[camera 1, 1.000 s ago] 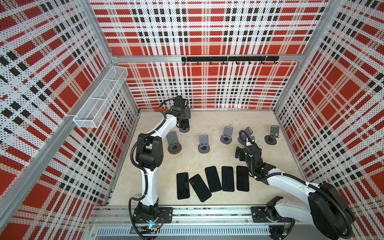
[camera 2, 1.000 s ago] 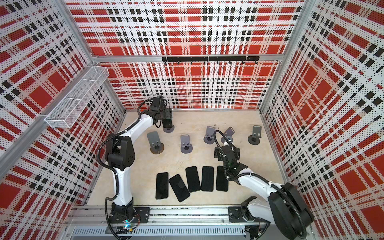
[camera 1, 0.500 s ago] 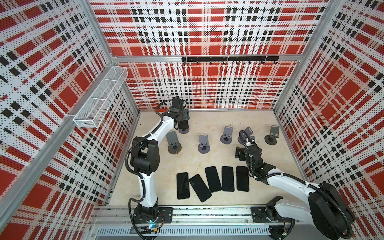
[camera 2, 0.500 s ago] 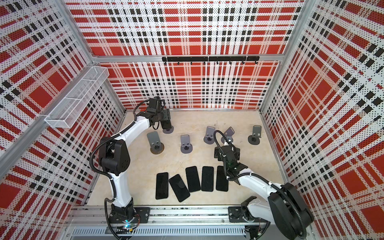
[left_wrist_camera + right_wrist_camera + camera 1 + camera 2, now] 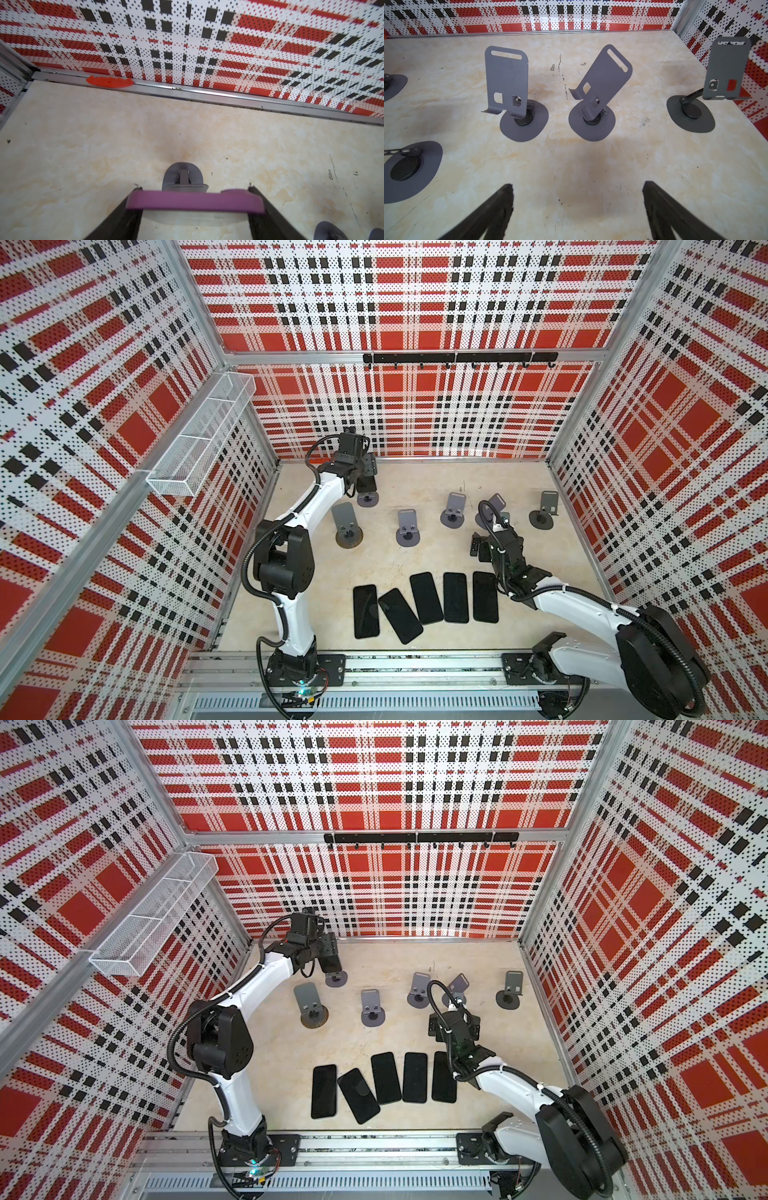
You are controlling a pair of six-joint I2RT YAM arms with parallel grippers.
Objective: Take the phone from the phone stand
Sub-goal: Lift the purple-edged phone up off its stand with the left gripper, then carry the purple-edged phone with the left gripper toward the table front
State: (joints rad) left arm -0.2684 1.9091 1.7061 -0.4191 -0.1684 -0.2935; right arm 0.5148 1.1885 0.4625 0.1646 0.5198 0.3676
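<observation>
My left gripper (image 5: pixel 362 477) (image 5: pixel 327 957) is at the back left of the table, shut on the phone (image 5: pixel 195 200), which has a purple case. The case edge spans the gap between the two black fingers (image 5: pixel 122 216) in the left wrist view. The grey phone stand (image 5: pixel 182 179) sits just beyond and below the phone, and its round base (image 5: pixel 368 500) (image 5: pixel 336 979) shows in both top views. Whether the phone still touches the stand I cannot tell. My right gripper (image 5: pixel 478 546) (image 5: pixel 577 199) hovers open over bare table, right of centre, with nothing between its fingers.
Several dark phones (image 5: pixel 424 605) lie flat in a row near the front edge. Several empty grey stands (image 5: pixel 407 526) (image 5: pixel 510 91) stand in a line across the middle. A wire basket (image 5: pixel 199 439) hangs on the left wall. An orange scrap (image 5: pixel 110 81) lies by the back rail.
The left arm's elbow has swung left, and its gripper has drawn slightly back and up with the phone. The right arm has not moved.
</observation>
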